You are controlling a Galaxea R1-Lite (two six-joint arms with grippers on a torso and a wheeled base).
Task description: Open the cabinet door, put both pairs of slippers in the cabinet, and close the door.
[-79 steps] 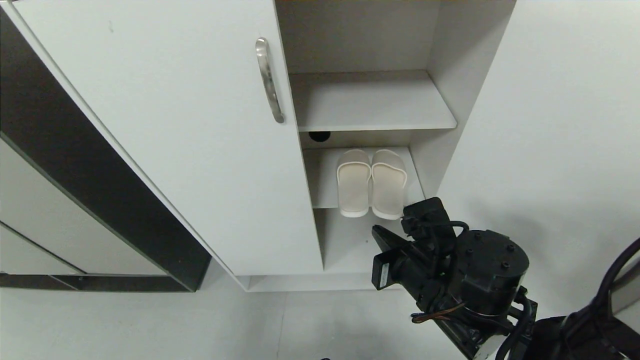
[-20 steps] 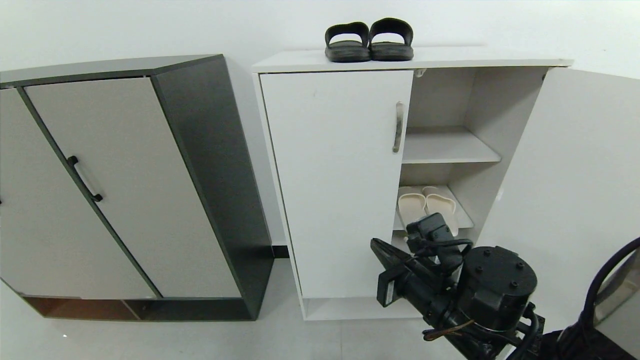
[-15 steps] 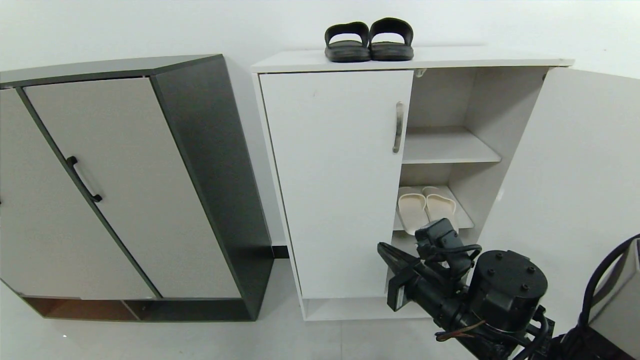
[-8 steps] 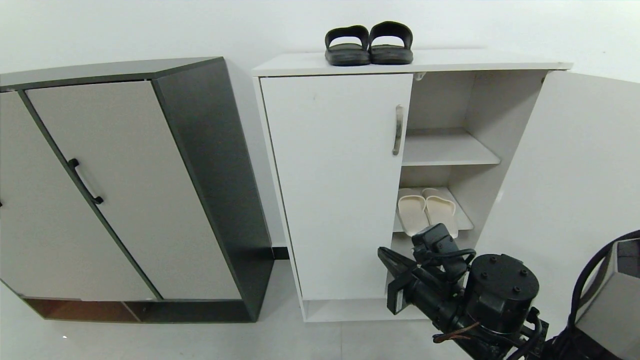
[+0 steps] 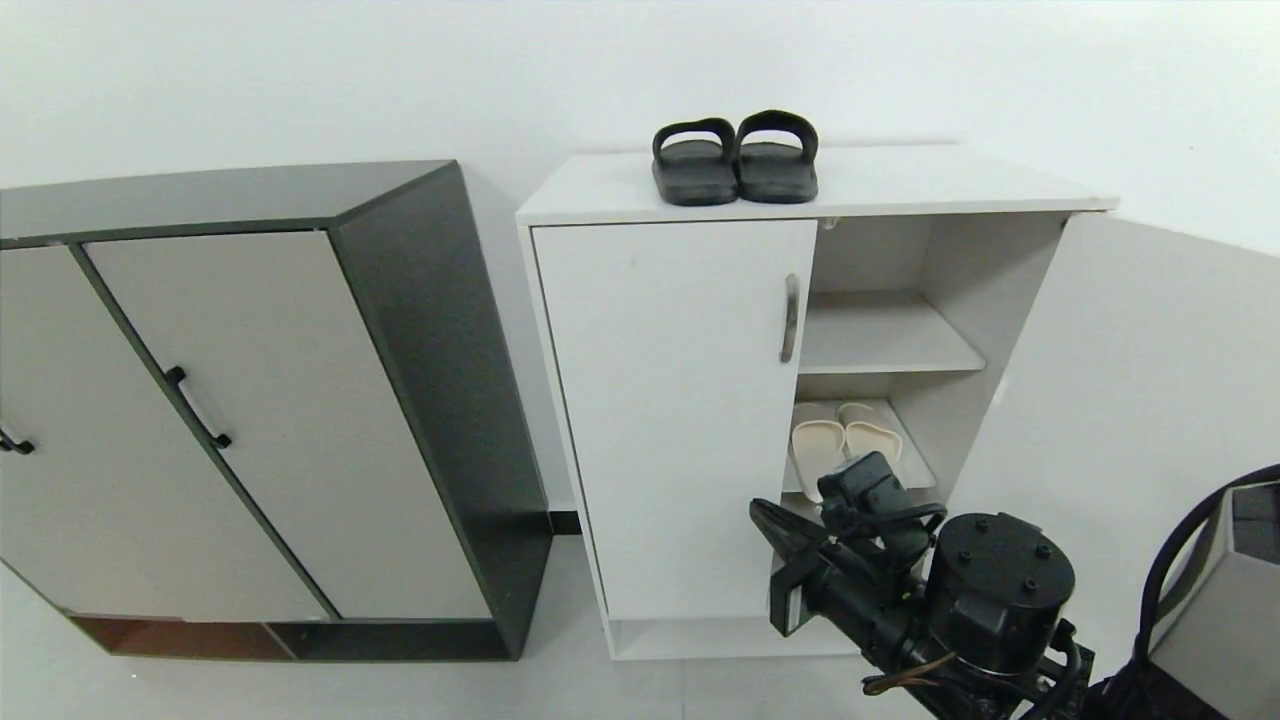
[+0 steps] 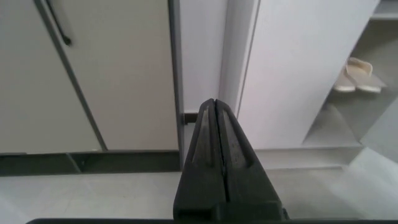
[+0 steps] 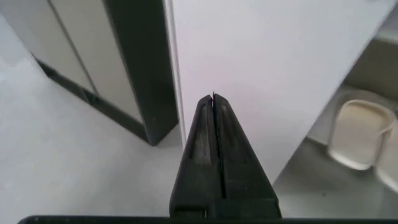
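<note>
Note black slippers (image 5: 735, 160) side by side on top of white cabinet (image 5: 950, 180), cream slippers (image 5: 845, 445) on lower shelf (image 5: 920, 472) inside, door (image 5: 1130, 400) swung open, left gripper (image 6: 215, 109) and right gripper (image 7: 213, 102) empty, jaws pressed together

Bright, even light is spread from above over the tall white cabinet (image 5: 670, 420); its open shelves (image 5: 880, 335) are left in soft shade. Straight lines of the dark grey neighbouring cabinet (image 5: 440, 380) are bowed near the head view's edge.
</note>
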